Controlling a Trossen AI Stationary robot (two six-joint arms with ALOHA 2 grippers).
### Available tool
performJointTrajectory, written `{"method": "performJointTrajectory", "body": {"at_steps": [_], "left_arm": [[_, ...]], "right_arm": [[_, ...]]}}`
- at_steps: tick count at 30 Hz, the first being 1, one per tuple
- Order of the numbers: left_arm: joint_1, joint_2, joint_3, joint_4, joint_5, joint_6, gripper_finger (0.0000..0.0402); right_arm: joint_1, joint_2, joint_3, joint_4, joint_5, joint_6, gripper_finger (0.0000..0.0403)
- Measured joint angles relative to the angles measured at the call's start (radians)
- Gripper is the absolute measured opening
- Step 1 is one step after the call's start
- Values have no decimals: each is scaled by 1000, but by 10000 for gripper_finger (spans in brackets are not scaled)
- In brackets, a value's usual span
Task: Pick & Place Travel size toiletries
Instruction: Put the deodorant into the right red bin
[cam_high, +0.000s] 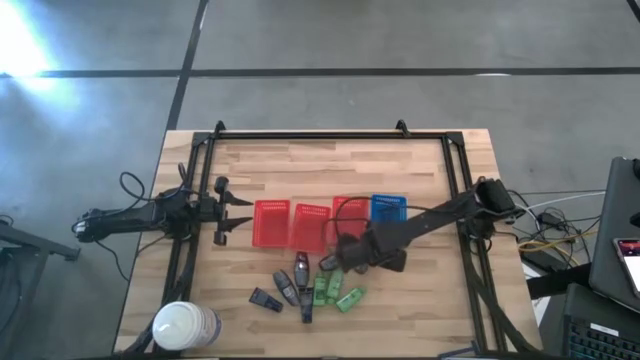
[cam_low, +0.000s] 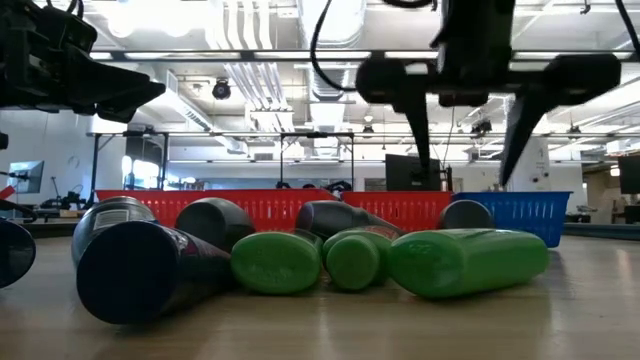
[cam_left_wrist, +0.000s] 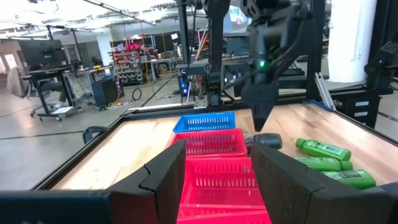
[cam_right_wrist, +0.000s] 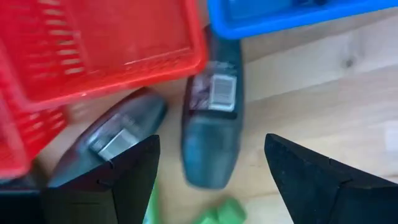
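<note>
Several small dark grey and bright green toiletry bottles lie on their sides in a loose pile on the wooden table, near the baskets. My right gripper hangs open over the far side of the pile. Its fingers stand on either side of a dark grey tube that lies flat, one end against the red and blue baskets. A second dark tube lies beside it. In the low view the right gripper stays above the bottles. My left gripper waits open at the table's left, level, facing the red baskets.
Three red mesh baskets and a blue one stand in a row across the table's middle. A large white tub stands at the near left corner. A black frame borders the table. Bare wood shows along the far side.
</note>
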Motion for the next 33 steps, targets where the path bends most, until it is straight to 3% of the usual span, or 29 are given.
{"method": "performJointTrajectory", "body": {"at_steps": [7,19,33], "left_arm": [[0,0,0,0,0,0,188],[0,0,0,0,0,0,188],[0,0,0,1,0,0,188]], "right_arm": [[-8,0,-81,146,-48,6,285],[-10,0,-176,197,-48,17,251],[-9,-4,-247,231,-45,-209,229]]}}
